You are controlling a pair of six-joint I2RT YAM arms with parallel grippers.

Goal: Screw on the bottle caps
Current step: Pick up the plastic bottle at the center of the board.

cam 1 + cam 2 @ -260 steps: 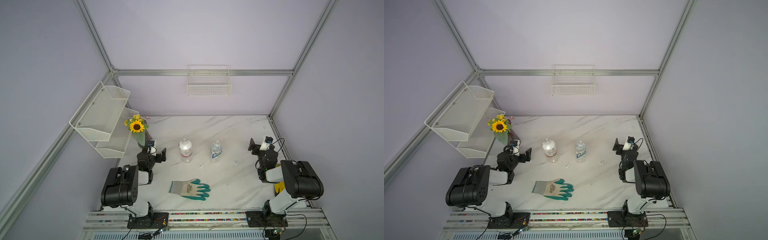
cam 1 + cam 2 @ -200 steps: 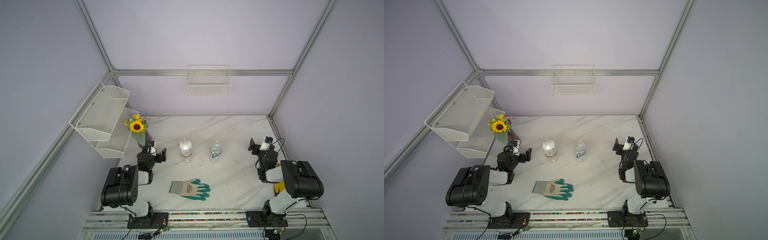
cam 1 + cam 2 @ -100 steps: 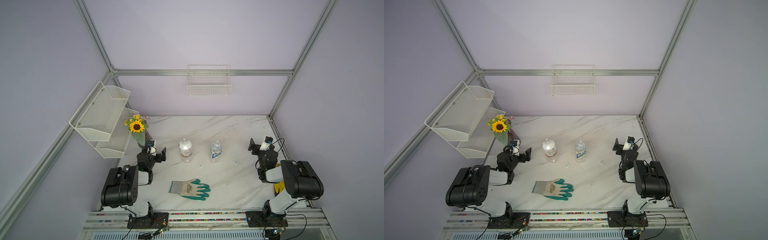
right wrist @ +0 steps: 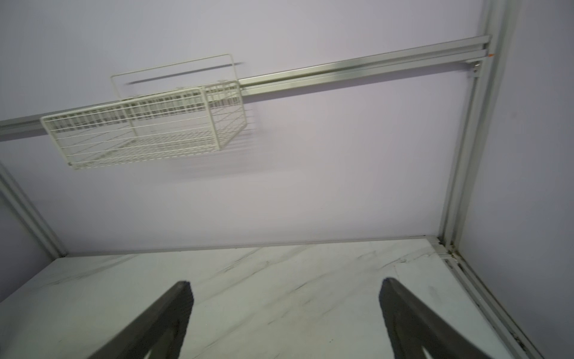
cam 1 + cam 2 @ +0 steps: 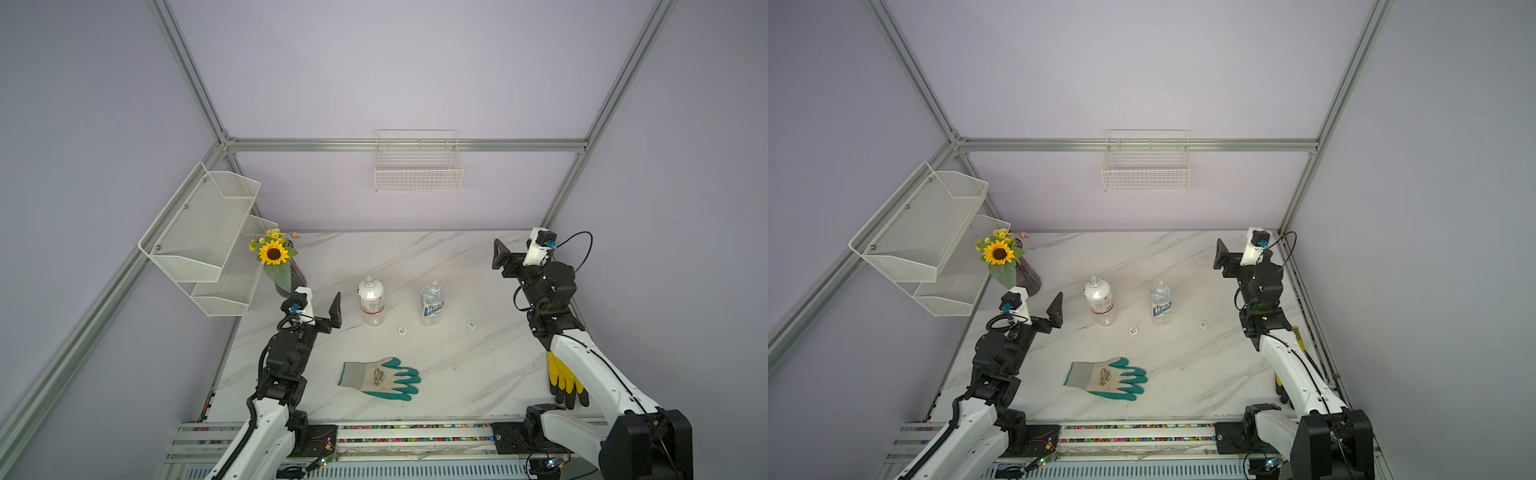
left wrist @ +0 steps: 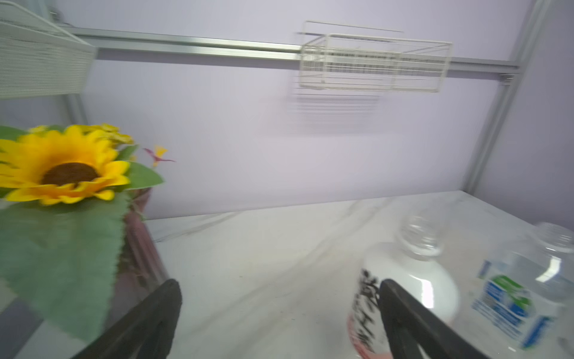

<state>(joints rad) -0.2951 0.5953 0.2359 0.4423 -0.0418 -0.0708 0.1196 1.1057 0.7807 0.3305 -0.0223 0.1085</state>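
Holds left gripper [image 6: 279, 290] and right gripper [image 4: 285, 289] spread, empty, near opposite bench [image 5: 415, 257] edges, presumably clearing access to white-wrapped bottle [image 5: 371, 297] and clear bottle [image 5: 432, 302], apparently uncapped, mid-bench, with first cap [image 5: 402, 330] and second cap [image 5: 471, 324] loose frontward.

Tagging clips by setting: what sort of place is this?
Probably a robot lab cell: aluminium frame around a marble-look table, left arm and right arm mounted at its front edge.

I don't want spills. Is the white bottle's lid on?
Off. The white bottle stands upright with a bare neck; a cap lies on the table nearby.
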